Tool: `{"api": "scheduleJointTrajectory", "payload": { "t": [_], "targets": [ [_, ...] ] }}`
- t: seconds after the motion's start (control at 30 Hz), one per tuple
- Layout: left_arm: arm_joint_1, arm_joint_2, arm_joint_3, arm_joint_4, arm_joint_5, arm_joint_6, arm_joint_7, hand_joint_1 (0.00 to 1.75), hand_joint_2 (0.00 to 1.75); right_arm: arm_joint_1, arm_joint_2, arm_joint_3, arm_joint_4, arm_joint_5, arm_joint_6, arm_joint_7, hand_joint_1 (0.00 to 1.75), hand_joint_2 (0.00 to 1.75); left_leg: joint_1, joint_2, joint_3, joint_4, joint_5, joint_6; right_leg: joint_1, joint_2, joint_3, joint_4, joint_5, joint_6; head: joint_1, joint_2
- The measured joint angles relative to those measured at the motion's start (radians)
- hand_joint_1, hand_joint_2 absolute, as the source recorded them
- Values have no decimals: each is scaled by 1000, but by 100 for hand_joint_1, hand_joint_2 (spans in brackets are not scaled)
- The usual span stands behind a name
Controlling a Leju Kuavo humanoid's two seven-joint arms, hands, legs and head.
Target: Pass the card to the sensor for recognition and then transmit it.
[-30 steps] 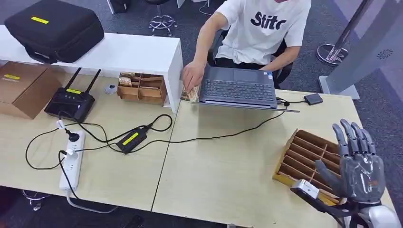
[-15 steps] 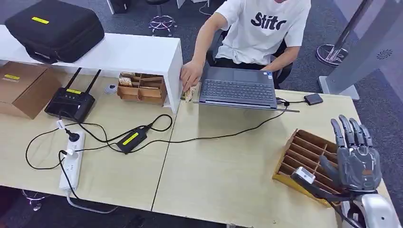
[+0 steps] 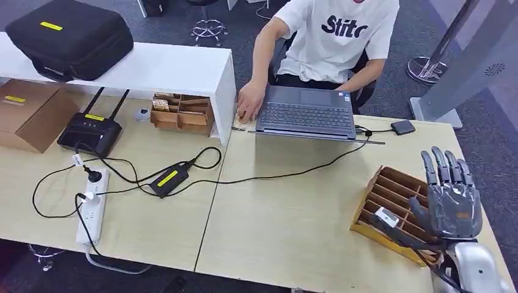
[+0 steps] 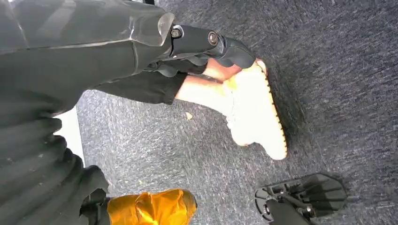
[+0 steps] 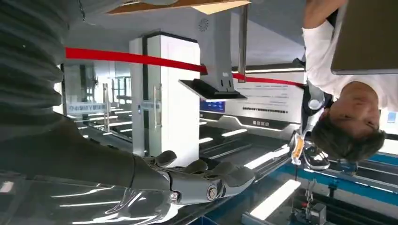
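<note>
- Sensor: a small, flat, dark box lying on the table just right of the laptop, by its near right corner; a thin black cable runs from it towards the laptop's right side
- Slotted wooden tray: light brown, split into long narrow slots, lying skewed on the table, well apart from the laptop, to its right and nearer the robot
- Small tan stack: possibly cards, too small to tell; it lies flat just beside the laptop's left edge, with a person's hand resting on it
</note>
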Motion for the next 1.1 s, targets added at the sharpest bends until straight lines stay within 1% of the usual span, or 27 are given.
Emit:
{"api": "scheduleJointTrajectory", "payload": {
  "t": [0.27,0.5,0.73,0.83,0.87,1.1],
  "targets": [
    [1,0,1,0,0,6,0,0,175,-1,-7,-14,32,10,17,42,0,175,0,0,0,0,0,0,0,0,0,0,0,0,0,0],
    [1,0,4,0,0,8,0,0,175,5,-14,-64,68,-24,35,46,0,175,0,0,0,0,0,0,0,0,0,0,0,0,0,0],
    [1,1,5,0,0,8,0,0,175,5,-15,-66,70,-25,37,46,0,175,0,0,0,0,0,0,0,0,0,0,0,0,0,0],
    [2,1,9,0,0,8,0,0,175,7,-16,-89,94,-33,47,42,0,175,0,0,0,0,0,0,0,0,0,0,0,0,0,0],
    [1,2,9,0,-3,8,0,0,175,5,-15,-100,123,-31,61,39,0,175,0,0,0,0,0,0,0,0,0,0,0,0,0,0],
    [1,2,9,0,-3,9,0,0,175,-6,-15,-101,145,-20,62,39,0,175,0,0,0,0,0,0,0,0,0,0,0,0,0,0]
  ]
}}
